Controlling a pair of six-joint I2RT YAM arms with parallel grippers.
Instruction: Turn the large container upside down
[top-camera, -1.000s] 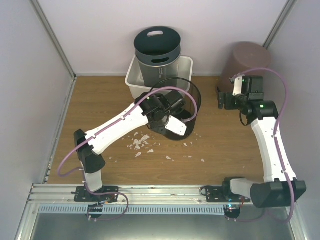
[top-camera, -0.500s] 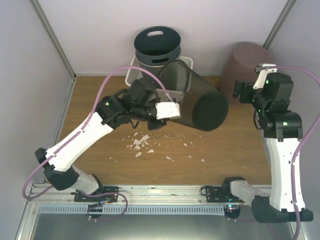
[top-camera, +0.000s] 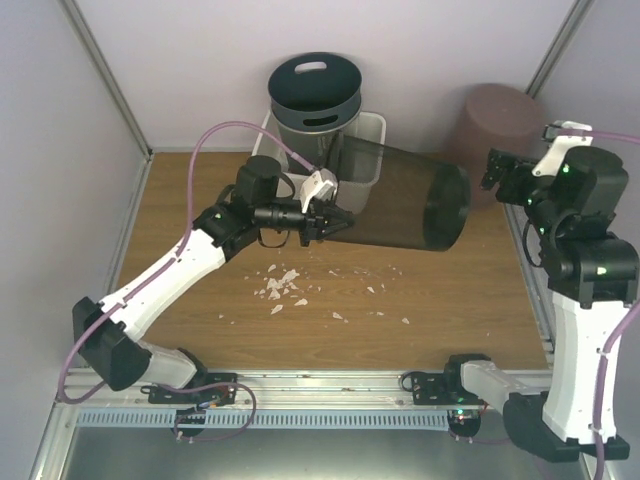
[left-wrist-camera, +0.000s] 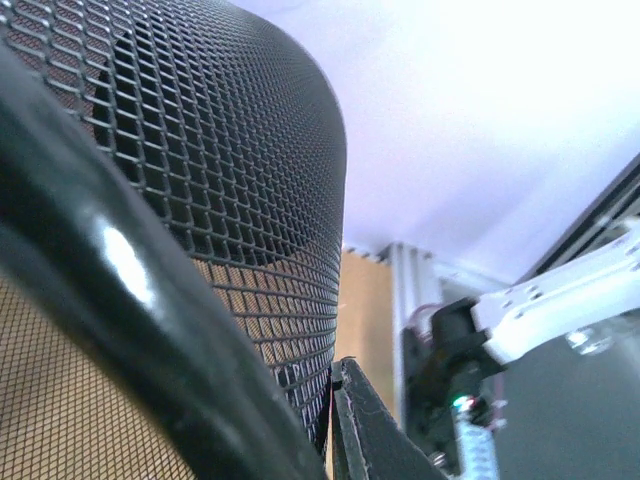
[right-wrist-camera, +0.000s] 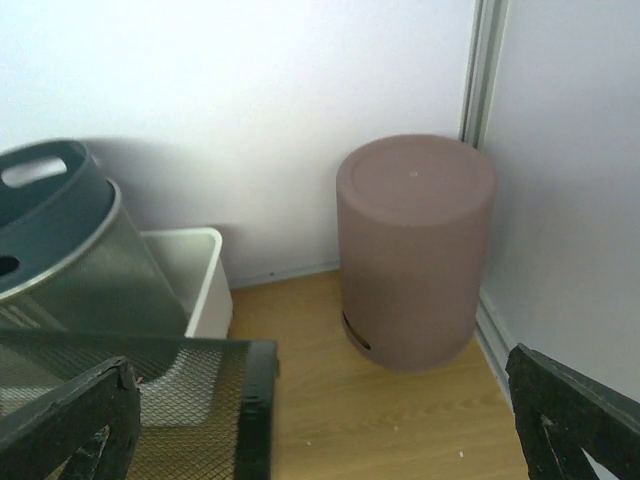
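Observation:
The large container is a black wire-mesh bin (top-camera: 400, 195), held on its side above the table with its solid base pointing right and its mouth to the left. My left gripper (top-camera: 325, 218) is shut on the bin's rim at the mouth end. In the left wrist view the thick black rim (left-wrist-camera: 100, 300) and mesh wall (left-wrist-camera: 220, 170) fill the left half of the frame, with one finger (left-wrist-camera: 375, 435) pressed against the mesh. My right gripper (top-camera: 505, 175) hangs open just right of the bin's base, touching nothing. The base edge (right-wrist-camera: 245, 410) shows low in the right wrist view.
A grey bucket (top-camera: 315, 90) stands in a white tub (top-camera: 372, 130) at the back wall, just behind the bin. An upturned brown bin (top-camera: 495, 115) stands in the back right corner. White scraps (top-camera: 285, 285) lie scattered on the wooden table.
My left arm has lifted the mesh bin off the table and tipped it from upright onto its side, base swinging right. My right arm has risen and drawn back to the right.

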